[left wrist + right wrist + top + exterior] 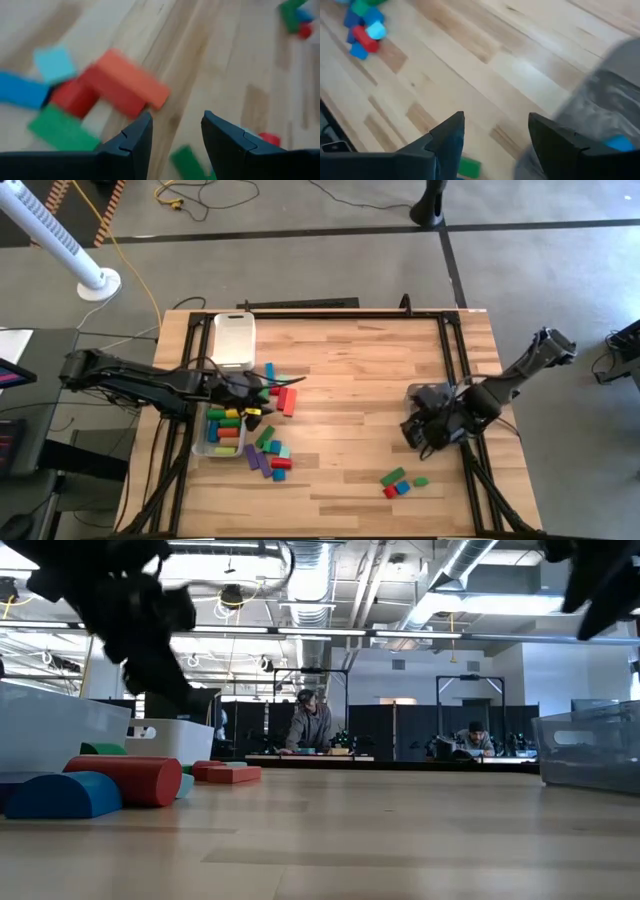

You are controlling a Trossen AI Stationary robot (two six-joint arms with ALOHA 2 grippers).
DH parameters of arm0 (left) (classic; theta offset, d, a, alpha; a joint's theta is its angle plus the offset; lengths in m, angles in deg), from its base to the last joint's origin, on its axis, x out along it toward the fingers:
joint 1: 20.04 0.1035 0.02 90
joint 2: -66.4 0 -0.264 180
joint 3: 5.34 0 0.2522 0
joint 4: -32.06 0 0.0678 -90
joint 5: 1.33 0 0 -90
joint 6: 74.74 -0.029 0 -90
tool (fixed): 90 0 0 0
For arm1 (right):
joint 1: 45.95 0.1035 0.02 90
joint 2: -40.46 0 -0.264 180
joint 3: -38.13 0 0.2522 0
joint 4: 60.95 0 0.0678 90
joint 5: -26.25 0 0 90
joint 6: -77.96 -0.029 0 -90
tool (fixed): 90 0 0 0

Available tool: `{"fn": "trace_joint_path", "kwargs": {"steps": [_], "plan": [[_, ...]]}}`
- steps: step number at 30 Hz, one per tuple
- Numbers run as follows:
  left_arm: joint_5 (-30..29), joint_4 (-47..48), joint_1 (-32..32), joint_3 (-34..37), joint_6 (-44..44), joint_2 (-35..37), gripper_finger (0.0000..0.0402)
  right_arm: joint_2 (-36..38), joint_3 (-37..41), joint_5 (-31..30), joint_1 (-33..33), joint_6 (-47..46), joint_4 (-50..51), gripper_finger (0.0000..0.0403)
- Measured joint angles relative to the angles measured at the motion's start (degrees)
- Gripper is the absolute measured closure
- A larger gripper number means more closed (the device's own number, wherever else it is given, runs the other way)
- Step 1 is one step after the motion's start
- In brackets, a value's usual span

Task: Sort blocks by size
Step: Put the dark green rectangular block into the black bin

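Most of the blocks lie in and just beside the clear bin, a few well apart from it toward the right arm. The left gripper hovers over the red bar near that bin, fingers parted and empty; the right gripper waits open, empty. The blocks look light, rigid, smooth; gripping across the bar's long flat sides seems safest.

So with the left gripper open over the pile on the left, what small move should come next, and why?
Probably lower the left gripper toward the red bars just ahead of it. Its fingers are open and hold nothing, while loose blocks lie beside the clear bin. The right gripper hangs open over bare table.
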Motion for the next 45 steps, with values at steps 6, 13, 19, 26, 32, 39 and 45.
{"fn": "trace_joint_path", "kwargs": {"steps": [6, 13, 19, 26, 32, 39, 45], "plan": [[3.3, 0.4, 1.1, -0.8, 2.1, -6.7, 0.0245, -5.4, 0.0, 0.0, -4.3, 9.0, -7.9, 0.0155], [1.8, 8.8, 1.1, -8.3, -0.6, -15.6, 0.0245, -10.3, 0.0, 1.8, -6.6, 16.6, -15.6, 0.0155], [-5.0, 22.2, 1.5, -17.6, -6.1, -18.5, 0.0245, -11.1, 0.0, 1.9, -6.8, 16.9, -16.4, 0.0155], [-4.1, 27.4, 5.2, -20.0, -10.3, -19.1, 0.0245, -10.7, 0.0, 1.8, -6.8, 18.9, -16.5, 0.0155], [1.1, 27.3, 8.3, -20.0, -12.2, -19.2, 0.0245, -10.7, 0.0, 3.0, -5.3, 24.2, -16.3, 0.0155], [6.7, 27.3, 8.7, -21.3, -12.9, -18.9, 0.0245, -11.1, 2.2, 11.5, -0.1, 33.0, -14.9, 0.0155], [6.9, 27.5, 8.5, -26.5, -14.6, -18.9, 0.0245, -12.2, 3.4, 12.4, 5.2, 37.0, -14.9, 0.0155]]}}
